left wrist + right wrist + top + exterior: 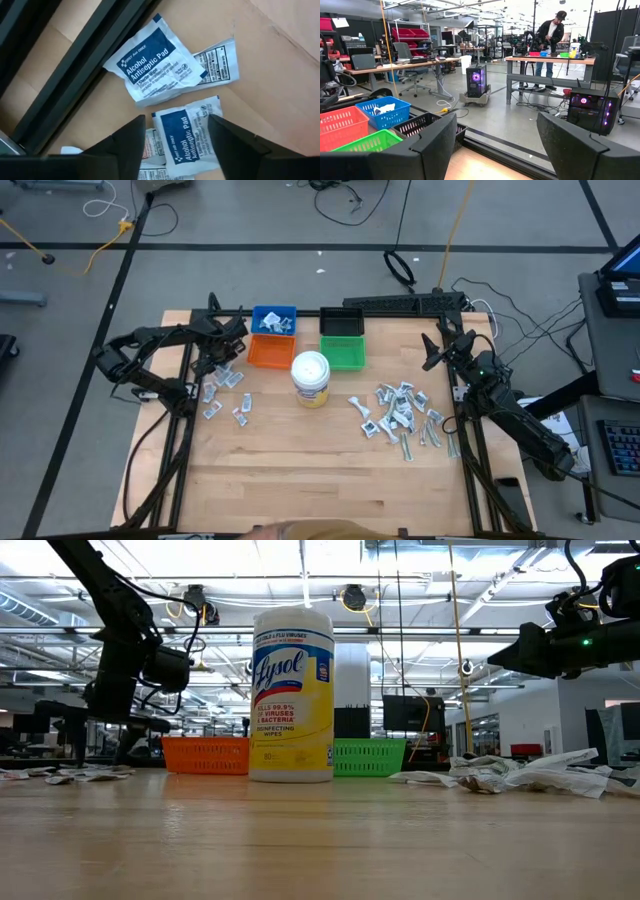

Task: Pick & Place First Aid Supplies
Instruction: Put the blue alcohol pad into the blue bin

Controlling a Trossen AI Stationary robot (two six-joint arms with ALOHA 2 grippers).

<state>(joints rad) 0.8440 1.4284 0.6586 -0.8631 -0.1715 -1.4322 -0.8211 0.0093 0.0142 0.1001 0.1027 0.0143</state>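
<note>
Left gripper [175, 131] low over antiseptic pad packet [187, 137], fingers spread astride it, right gripper [496, 135] raised, fingers released

bins and a wipes jar on the table
blue bin [273, 318], orange bin [271, 351], black bin [342, 323], green bin [344, 352]; yellow-labelled jar [311, 378] between the grippers.

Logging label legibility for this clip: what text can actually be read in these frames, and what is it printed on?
"Lysol", "Disinfecting Wipes", "Kills 99.9% of viruses & bacteria": yellow-labelled jar.
"Alcohol Antiseptic Pad", "Sterile Wipe", "First Aid Only": upper packet.
"Alcohol Antiseptic Pad": lower packet, between the left gripper fingers.
Fine print on the back-side packet: too small to read.
</note>
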